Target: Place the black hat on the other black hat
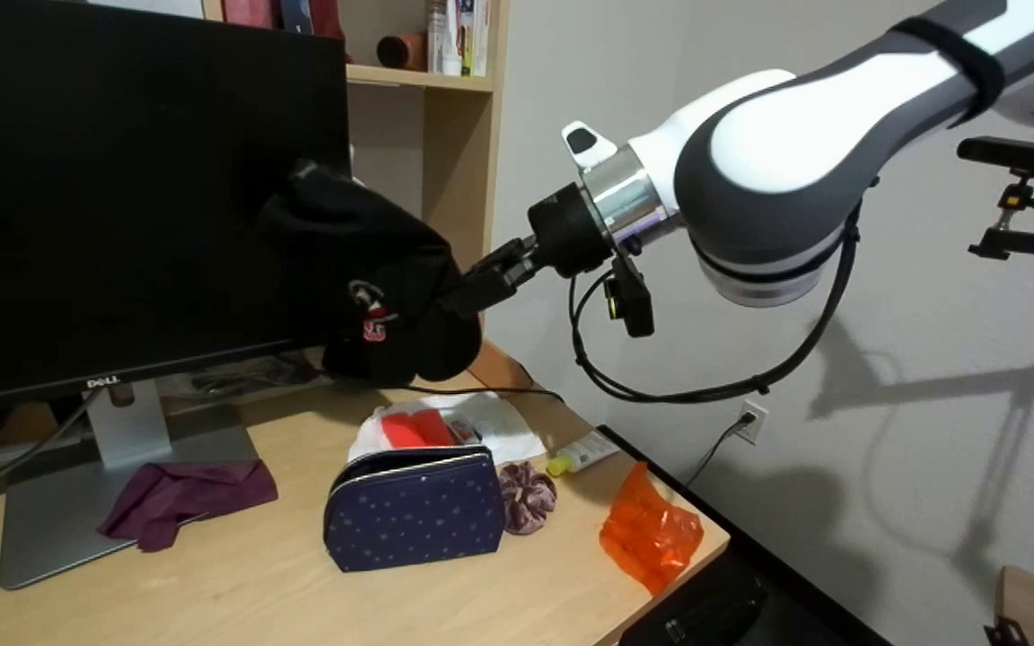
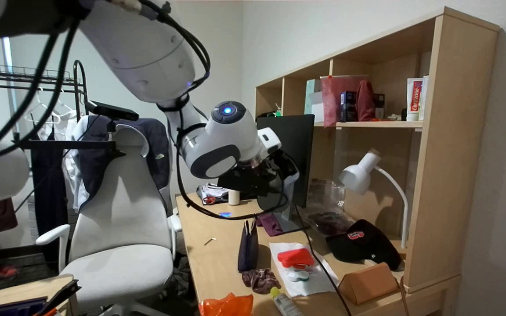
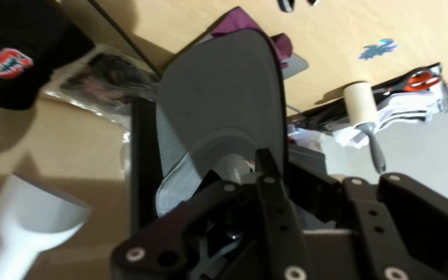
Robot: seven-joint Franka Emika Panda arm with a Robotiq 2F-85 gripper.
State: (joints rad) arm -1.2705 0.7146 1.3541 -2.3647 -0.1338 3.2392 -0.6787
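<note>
Robotiq gripper (image 1: pixel 459 301) up above the desk (image 1: pixel 284 592), fingers (image 1: pixel 485 287) clenched on a black baseball cap (image 1: pixel 391 242). Cap hangs tilted in the air in front of the Dell monitor (image 1: pixel 122 179); an embroidered figure shows on its cloth in an exterior view, its lower outline too dark there to trace. Wrist view gives the grey underside of its brim (image 3: pixel 224 85), turned toward the camera. Second black cap (image 2: pixel 363 245), red-and-white emblem on the crown, lies on the desk, lower down and apart from the held one. Around it: white gooseneck lamp (image 2: pixel 360 175) near, brown triangular case (image 2: pixel 369 283) just in front, clear plastic bag (image 3: pixel 107 81) just beside. Elsewhere on the desk, a star-patterned navy pouch (image 1: pixel 418 511) stands upright, mouth open, with a mauve scrunchie (image 1: pixel 526 498) just beside its end. Next to these, a red item (image 2: pixel 296 257) and a small white-and-green case (image 2: pixel 298 275) on a white paper sheet (image 2: pixel 321 281). Tube (image 1: pixel 584 451) with yellow-green cap near the scrunchie; crumpled orange plastic (image 1: pixel 652 529) at the desk's corner. Purple cloth (image 1: pixel 185 498) lies partly over the monitor's base. Wrist view also takes in a lint roller (image 3: pixel 360 103) and orange-handled scissors (image 3: pixel 422 80), close together toward the desk's far end.
</note>
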